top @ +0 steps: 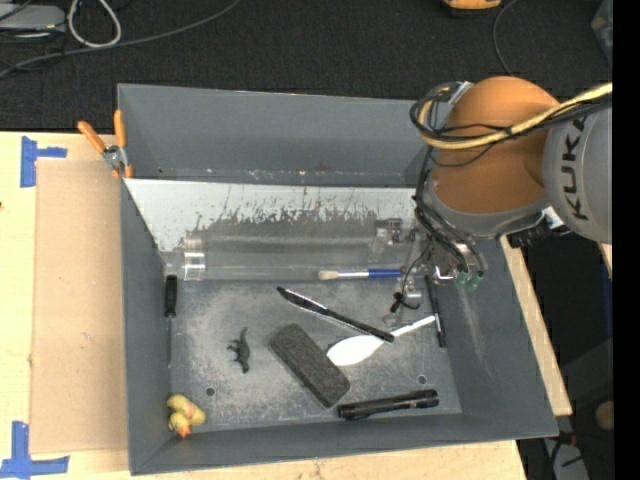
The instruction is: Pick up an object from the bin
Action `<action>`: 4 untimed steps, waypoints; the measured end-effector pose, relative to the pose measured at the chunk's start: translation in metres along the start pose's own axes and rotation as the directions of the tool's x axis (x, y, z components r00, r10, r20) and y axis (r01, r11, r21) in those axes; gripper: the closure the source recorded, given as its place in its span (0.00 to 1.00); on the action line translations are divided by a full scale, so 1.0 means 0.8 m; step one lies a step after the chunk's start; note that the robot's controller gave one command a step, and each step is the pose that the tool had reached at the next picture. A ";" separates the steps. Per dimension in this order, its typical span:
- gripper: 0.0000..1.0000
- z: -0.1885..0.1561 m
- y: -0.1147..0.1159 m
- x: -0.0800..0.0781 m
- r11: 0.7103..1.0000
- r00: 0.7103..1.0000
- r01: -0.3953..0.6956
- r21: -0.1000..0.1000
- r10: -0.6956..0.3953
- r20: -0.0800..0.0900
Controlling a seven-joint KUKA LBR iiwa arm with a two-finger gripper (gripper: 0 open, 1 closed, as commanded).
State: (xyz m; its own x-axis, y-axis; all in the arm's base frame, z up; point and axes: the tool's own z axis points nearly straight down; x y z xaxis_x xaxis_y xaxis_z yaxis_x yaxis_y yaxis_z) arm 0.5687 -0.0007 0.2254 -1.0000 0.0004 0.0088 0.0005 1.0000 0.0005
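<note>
At the bin's (300, 133) right, the fingers (409, 293) stand open around the end of the blue brush's (355, 349) handle; the thin handle could slip free.

A robotics lab: an orange-capped KUKA robot arm (500, 158) over a grey metal bin (300, 133), loose white cables (78, 26) on dark carpet (300, 38).

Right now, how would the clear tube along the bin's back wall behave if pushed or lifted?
The clear tube is round and lying flat, so a nudge would probably roll it. It looks hollow, likely light for its length. Its smooth wall may slip.
</note>
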 end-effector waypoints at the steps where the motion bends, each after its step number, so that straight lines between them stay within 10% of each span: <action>1: 0.00 -0.005 0.000 -0.002 1.000 1.000 0.000 0.000 0.000 0.008; 2: 0.00 0.112 -0.053 0.006 0.998 0.998 0.058 0.000 -0.058 0.009; 4: 0.00 0.089 -0.094 0.016 0.985 0.985 0.172 0.000 -0.172 0.013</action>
State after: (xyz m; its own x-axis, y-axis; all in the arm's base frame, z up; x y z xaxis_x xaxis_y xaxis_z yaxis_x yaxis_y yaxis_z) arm 0.5555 -0.0761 0.1544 -0.9851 -0.1720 -0.0040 -0.1720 0.9851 0.0017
